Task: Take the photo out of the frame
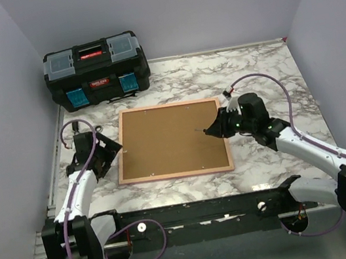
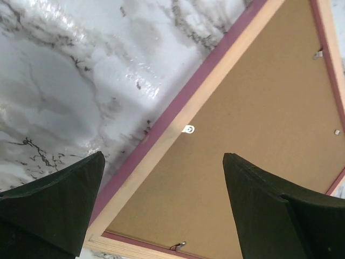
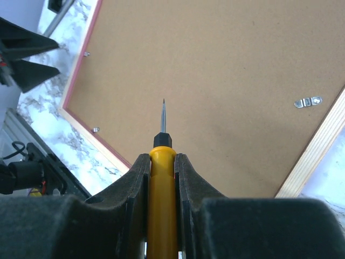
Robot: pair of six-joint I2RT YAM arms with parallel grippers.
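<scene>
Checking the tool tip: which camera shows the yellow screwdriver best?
Right wrist: the yellow screwdriver sits dead centre, clamped in the right gripper, tip over the backing board. Top view shows only a thin shaft; left wrist shows none.

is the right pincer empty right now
No, the right pincer is clamped on a yellow-handled screwdriver whose tip points over the brown backing board.

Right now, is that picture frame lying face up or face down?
Face down: the frame shows brown backing board and clips upward.
</scene>
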